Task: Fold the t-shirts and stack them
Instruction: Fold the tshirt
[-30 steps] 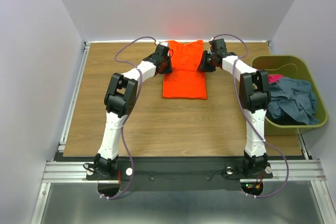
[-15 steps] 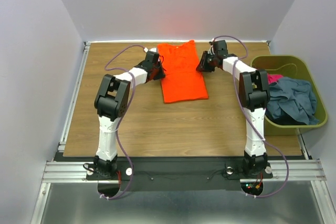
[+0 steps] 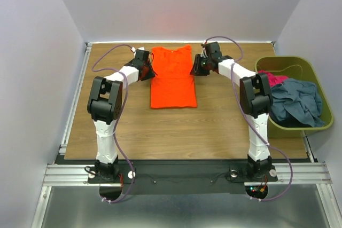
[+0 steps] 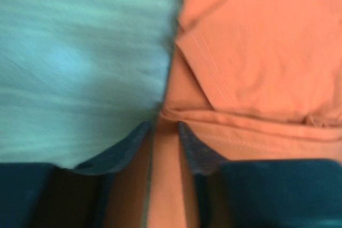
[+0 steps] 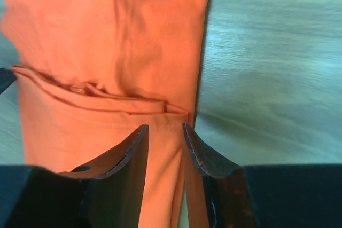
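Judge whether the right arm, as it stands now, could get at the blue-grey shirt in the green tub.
Probably not yet: the right gripper is shut on the orange shirt. The blue-grey shirt lies uncovered in the tub beside that arm.

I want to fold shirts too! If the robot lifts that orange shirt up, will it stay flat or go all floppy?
Probably floppy: the orange shirt shows soft wrinkles and folded layers by the right tool. It likely droops between the two tools, left and right, each pinching an edge. It looks thin, so probably light.
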Robot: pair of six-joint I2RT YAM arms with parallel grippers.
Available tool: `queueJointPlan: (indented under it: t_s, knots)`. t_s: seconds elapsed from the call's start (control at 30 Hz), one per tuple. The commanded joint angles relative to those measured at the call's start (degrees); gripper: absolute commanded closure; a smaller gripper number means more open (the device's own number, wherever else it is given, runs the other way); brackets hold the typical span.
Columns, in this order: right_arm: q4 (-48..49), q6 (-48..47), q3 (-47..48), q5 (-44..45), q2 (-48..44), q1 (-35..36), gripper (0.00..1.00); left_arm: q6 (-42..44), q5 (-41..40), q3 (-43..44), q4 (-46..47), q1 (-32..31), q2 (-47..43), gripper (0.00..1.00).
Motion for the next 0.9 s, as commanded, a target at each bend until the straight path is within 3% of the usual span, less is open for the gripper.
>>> queueJointPlan:
  t_s: [0.0, 0.07, 0.17, 0.3, 0.47, 0.6, 0.87]
  knots:
    - [0.9, -0.1, -2.4, 3.1, -10.1, -0.8, 0.62, 3.2, 1.2, 3.7, -3.2, 0.5, -1.0, 0.55]
    - [3.6, -0.4, -5.3, 1.4, -13.0, -0.8, 0.59, 2.9, 5.2, 0.2, -1.4, 0.4, -5.6, 0.41]
    - [7.8, -0.2, -10.4, -6.1, -18.3, -0.8, 0.45, 1.1, 5.8, -7.3, 1.2, 0.4, -15.3, 0.22]
    - [15.1, 4.3, -19.1, -16.4, -22.6, -0.8, 0.37, -2.9, 9.2, -20.0, 7.6, 0.3, -27.9, 0.20]
    - [30.9, 12.5, -31.6, -23.8, -23.5, -0.8, 0.38, -7.9, 14.2, -32.8, 15.7, -0.2, -35.1, 0.41]
    - [39.1, 16.1, -35.9, -26.6, -20.3, -0.8, 0.43, -8.9, 18.6, -35.8, 19.0, -0.8, -31.6, 0.58]
    - [40.3, 14.6, -42.8, -25.1, -16.1, -2.4, 0.44, -11.8, 18.5, -40.4, 22.6, -0.7, -24.2, 0.67]
